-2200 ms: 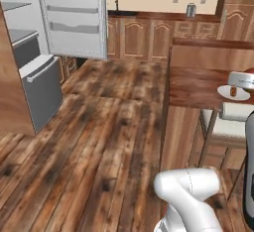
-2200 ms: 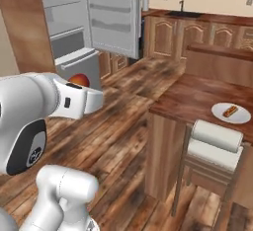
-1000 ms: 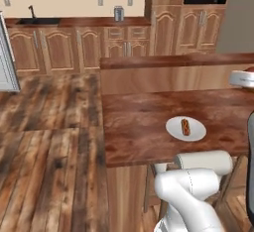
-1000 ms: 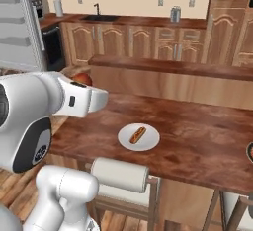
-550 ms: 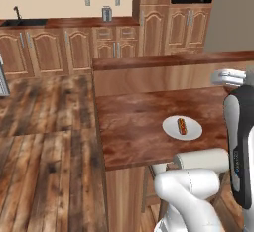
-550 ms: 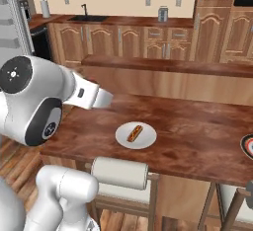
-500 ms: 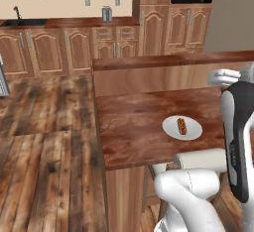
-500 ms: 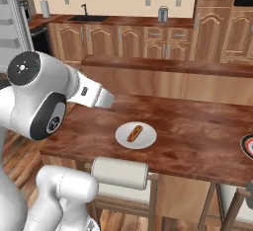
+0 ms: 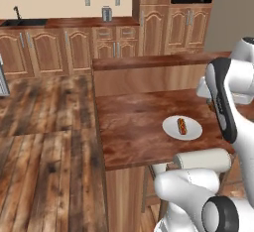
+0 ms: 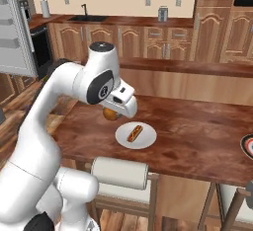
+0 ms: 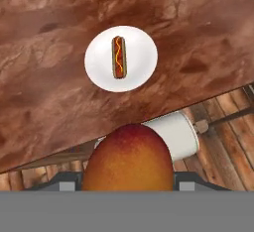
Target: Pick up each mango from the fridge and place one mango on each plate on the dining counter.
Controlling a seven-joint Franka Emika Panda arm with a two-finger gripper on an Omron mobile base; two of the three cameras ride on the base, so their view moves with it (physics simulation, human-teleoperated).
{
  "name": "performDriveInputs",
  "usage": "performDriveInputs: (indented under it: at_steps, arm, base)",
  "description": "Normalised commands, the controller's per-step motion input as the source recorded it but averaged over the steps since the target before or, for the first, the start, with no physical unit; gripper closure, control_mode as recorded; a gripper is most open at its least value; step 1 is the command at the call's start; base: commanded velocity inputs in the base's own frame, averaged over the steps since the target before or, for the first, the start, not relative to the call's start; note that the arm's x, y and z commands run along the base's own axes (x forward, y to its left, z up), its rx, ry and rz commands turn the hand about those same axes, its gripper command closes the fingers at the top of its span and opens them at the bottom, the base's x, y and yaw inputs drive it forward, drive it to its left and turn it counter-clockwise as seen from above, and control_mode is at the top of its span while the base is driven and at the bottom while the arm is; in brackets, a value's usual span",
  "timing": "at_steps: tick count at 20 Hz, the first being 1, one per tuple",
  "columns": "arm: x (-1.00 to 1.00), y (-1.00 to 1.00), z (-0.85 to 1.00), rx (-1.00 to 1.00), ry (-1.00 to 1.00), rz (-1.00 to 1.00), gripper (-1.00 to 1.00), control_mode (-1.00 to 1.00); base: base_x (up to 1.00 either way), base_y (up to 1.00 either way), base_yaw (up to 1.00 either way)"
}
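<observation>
Between the jaws sits a mango (image 11: 130,157), above the dining counter (image 11: 44,97). Ahead of it on the counter lies a plate (image 11: 141,61) bearing a hot dog (image 11: 119,57); a stool (image 11: 178,136) stands just below, beside the counter edge.

Arm's reaching forward from the base, elbow bent low, forearm angled up so the hand sits at its top end out front. The gripper (image 10: 111,112) points downward with its jaws clamped on the orange-red mango (image 11: 130,159), which bulges out between them in the hand view. Wrist looks pretty much level, nothing twisted.
</observation>
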Motion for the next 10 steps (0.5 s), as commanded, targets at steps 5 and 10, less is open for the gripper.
performDriveInputs:
  at_steps: [5, 10]
  arm:
    - [0.47, -0.33, -0.76, 0.01, 0.16, 0.05, 1.0, -1.0]
    - [0.5, -0.04, -0.58, 0.0, 0.04, 0.01, 1.0, -1.0]
  base:
    - [0.0, 0.0, 0.0]
    - [0.0, 0.0, 0.0]
